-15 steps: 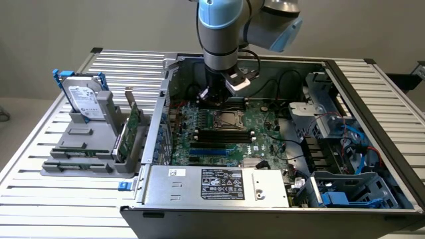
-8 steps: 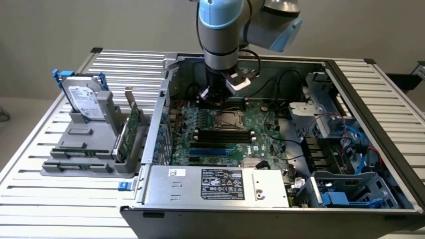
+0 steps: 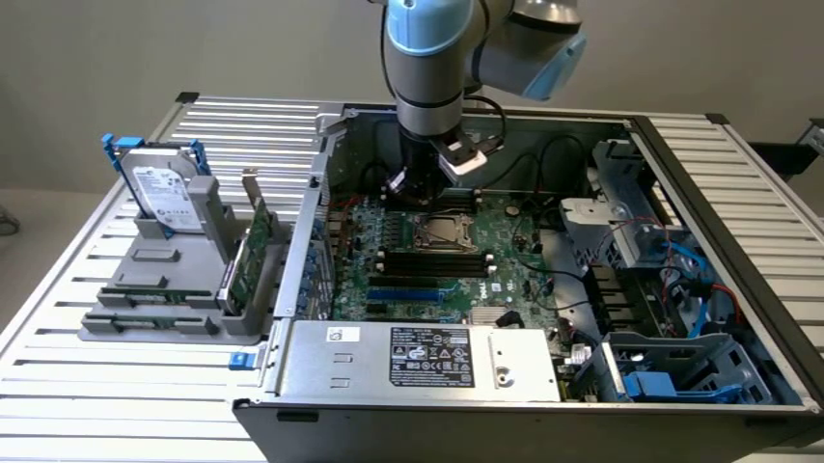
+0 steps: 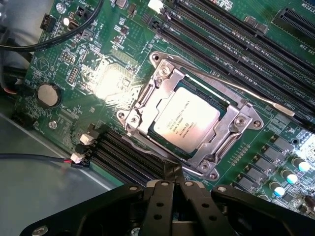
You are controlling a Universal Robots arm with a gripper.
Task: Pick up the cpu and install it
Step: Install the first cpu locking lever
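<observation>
The arm [image 3: 425, 77] reaches straight down into the open computer case [image 3: 721, 193] on the table [image 3: 77, 386]. Its gripper [image 4: 173, 183] hovers low over the motherboard [image 4: 108, 73], fingers pressed together and holding nothing. The cpu [image 4: 184, 120] lies in its socket, ringed by the metal frame [image 4: 142, 105], just beyond the fingertips. Black cables [image 3: 522, 159] hang close beside the wrist. The hard drive [image 3: 168, 198] stands upright outside the case, well apart.

Robotics lab or electronics-assembly test cell. Evidence: industrial robot arm [image 3: 425, 68] over an open desktop computer case [image 3: 386, 424], with the motherboard [image 3: 522, 275] exposed and the cpu [image 4: 184, 120] sitting in its socket. Slatted aluminium worktop [image 3: 116, 386]. Grey parts fixture [image 3: 161, 289] holds a hard drive [image 3: 168, 193] and green circuit cards [image 3: 260, 239] upright. Plain bare wall [image 3: 154, 48] behind, looks like a staged bench setup.
</observation>
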